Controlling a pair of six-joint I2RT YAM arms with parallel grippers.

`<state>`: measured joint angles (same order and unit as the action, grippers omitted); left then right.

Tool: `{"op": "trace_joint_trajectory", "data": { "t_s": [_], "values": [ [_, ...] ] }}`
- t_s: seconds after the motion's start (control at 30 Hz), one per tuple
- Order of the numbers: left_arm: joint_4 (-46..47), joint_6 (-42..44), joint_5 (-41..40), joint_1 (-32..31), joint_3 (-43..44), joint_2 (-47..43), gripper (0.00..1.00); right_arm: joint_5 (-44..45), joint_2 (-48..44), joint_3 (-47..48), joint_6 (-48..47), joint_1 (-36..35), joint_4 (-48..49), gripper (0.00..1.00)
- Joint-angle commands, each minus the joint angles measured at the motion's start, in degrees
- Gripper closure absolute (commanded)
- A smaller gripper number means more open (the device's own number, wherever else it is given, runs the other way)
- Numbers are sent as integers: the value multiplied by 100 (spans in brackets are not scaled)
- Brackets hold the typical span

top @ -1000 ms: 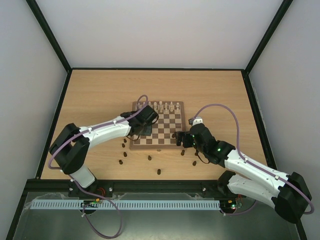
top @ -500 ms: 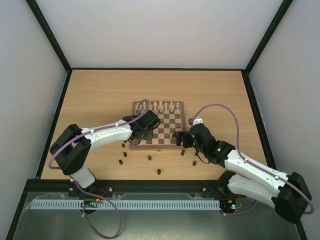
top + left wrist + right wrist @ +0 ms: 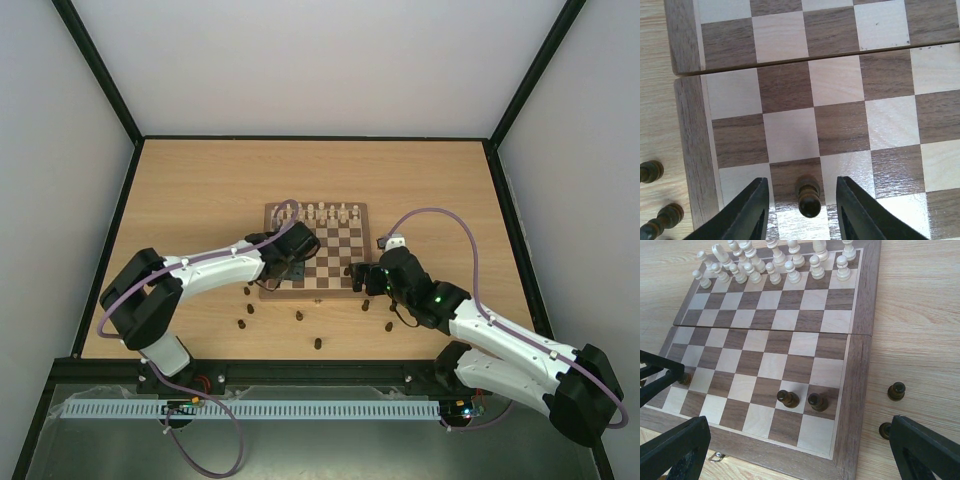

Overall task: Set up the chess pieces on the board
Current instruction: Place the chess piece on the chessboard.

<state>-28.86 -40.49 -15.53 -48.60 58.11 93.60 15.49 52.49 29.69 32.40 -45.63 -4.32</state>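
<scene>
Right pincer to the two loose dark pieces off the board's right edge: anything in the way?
Nothing visible. The right pincer is open; the two loose dark pieces sit on bare table just outside the board frame, close by one finger. The two dark pawns on the board stand inside the frame, clear of that path.

A dark brown turned wooden pawn [image 3: 809, 196] stood upright on a dark square of the checked wooden chessboard [image 3: 790, 135]. It was between the parted fingers [image 3: 752, 210] of the left gripper [image 3: 801, 182], touching neither. The cream pieces [image 3: 775, 267] stood crowded along the board's far edge.
</scene>
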Motion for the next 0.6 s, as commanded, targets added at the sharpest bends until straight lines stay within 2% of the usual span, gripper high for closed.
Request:
{"op": "trace_joint_trajectory", "data": {
  "t_s": [0.0, 0.37, 0.57],
  "values": [
    [-38, -16, -111, -30, -22, -70, 58, 25, -6, -62, 47, -29, 95, 2],
    [-245, 14, -381, -31, 130, -284, 56, 76, -2, -62, 47, -26, 81, 1],
    [-286, 129, -872, -13, 292, -669, 43, 224, -43, -43, 69, -26, 13, 1]
  ]
}}
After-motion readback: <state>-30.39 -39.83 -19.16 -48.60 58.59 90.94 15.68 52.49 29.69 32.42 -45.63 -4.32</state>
